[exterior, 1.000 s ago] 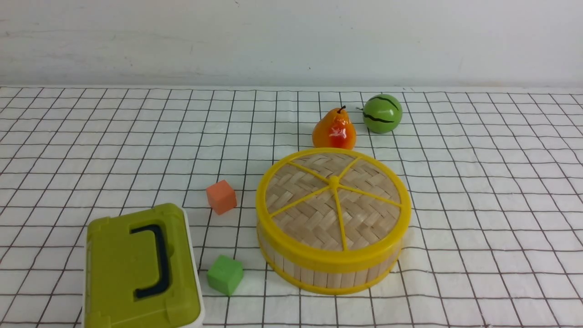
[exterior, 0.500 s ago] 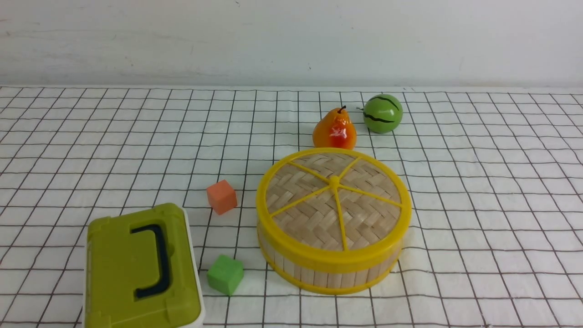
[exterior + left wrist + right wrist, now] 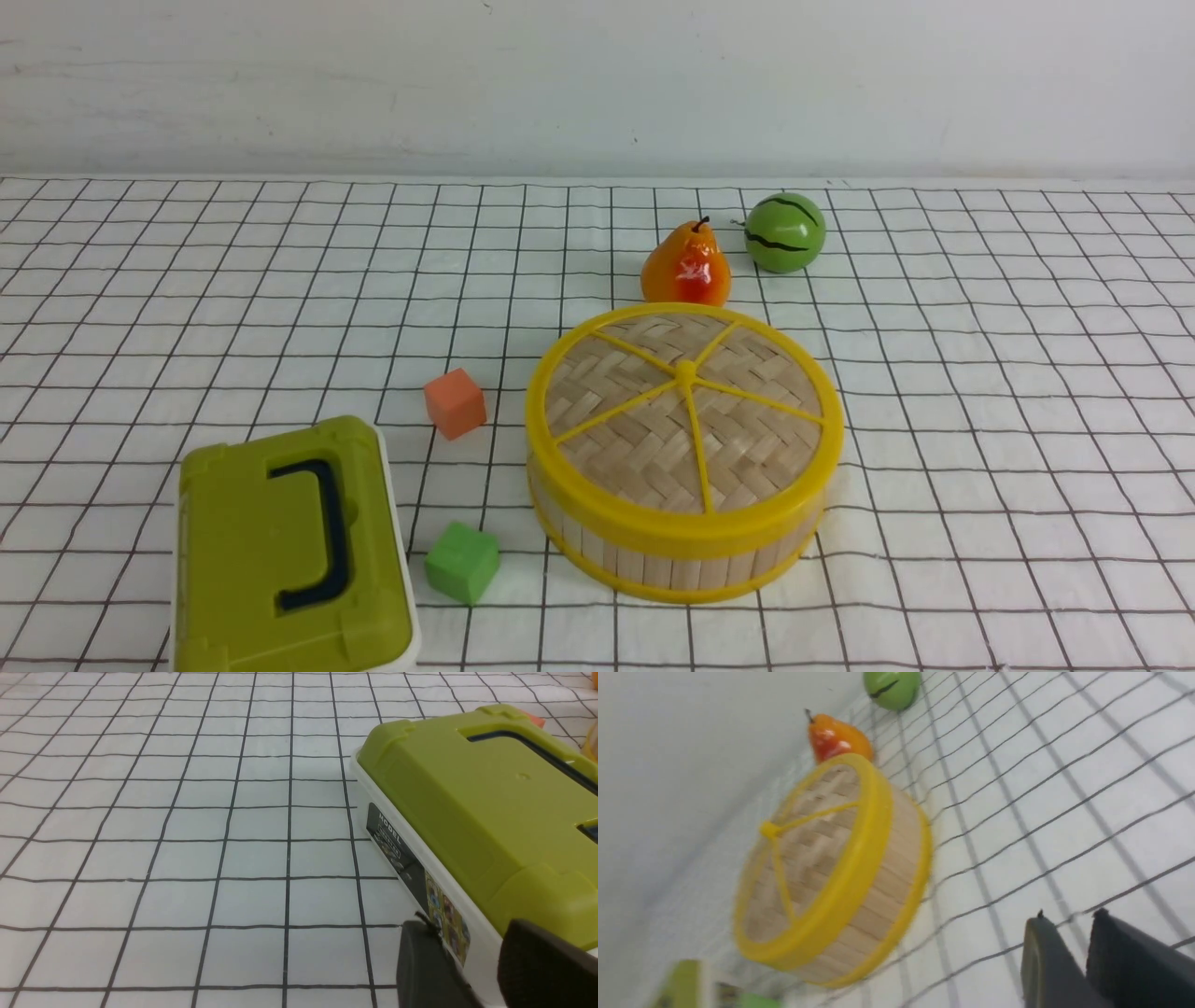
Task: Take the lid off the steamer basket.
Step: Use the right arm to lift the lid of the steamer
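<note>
The lid (image 3: 684,411), a woven tan disc with a yellow rim and spokes, sits shut on the steamer basket (image 3: 672,565) right of the table's middle. Neither gripper shows in the front view. In the blurred right wrist view the lid (image 3: 808,854) and the basket's slat wall (image 3: 882,896) lie well ahead of my right gripper (image 3: 1070,919). That gripper hangs over bare cloth, its jaws slightly open and empty. My left gripper (image 3: 467,933) is slightly open and empty, close beside the olive-green box.
The olive-green box (image 3: 280,551) with a dark handle stands front left and also shows in the left wrist view (image 3: 476,793). An orange cube (image 3: 455,402) and a green cube (image 3: 461,562) lie left of the basket. A pear (image 3: 686,266) and a small watermelon (image 3: 784,232) stand behind it.
</note>
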Controlling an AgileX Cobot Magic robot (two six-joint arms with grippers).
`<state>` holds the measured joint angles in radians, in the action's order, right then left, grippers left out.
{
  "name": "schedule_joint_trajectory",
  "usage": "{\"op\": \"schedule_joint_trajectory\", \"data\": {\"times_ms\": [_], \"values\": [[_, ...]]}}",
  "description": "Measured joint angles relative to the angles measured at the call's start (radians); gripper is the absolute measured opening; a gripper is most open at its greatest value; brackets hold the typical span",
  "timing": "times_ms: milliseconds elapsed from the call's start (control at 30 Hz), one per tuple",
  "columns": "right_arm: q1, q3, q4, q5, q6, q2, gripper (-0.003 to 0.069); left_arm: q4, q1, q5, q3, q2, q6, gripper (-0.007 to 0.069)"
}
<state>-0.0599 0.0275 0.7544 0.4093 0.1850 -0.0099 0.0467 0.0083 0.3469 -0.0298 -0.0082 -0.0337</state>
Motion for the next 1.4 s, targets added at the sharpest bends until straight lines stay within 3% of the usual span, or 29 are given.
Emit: {"op": "schedule_joint_trajectory", "data": {"times_ms": [133,400,633,800,967,1067,1200,1400], "values": [[0.0,0.0,0.215,-0.006,0.008,0.0,0.0149,0.0,0.0,0.0,0.0,0.0,0.0,0.0239],[0.0,0.0,0.245,-0.027,-0.133,0.0,0.0156,0.0,0.0,0.0,0.0,0.0,0.0,0.0239],[0.0,-0.067,0.232,-0.005,-0.452,0.015,0.0134,0.0,0.0,0.0,0.0,0.0,0.0,0.0239],[0.0,-0.369,0.055,0.083,-0.649,0.282,-0.0013,0.0,0.0,0.0,0.0,0.0,0.0,0.0239],[0.003,-0.708,-0.147,0.333,-0.704,0.595,-0.0022,0.0,0.0,0.0,0.0,0.0,0.0,0.0239],[0.022,-0.841,-0.187,0.448,-0.71,0.732,-0.0022,0.0,0.0,0.0,0.0,0.0,0.0,0.0239],[0.119,-1.088,-0.267,0.651,-0.716,0.961,-0.002,0.0,0.0,0.0,0.0,0.0,0.0,0.0239],[0.311,-1.303,-0.464,0.781,-0.643,1.206,-0.0013,0.0,0.0,0.0,0.0,0.0,0.0,0.0239]]}}
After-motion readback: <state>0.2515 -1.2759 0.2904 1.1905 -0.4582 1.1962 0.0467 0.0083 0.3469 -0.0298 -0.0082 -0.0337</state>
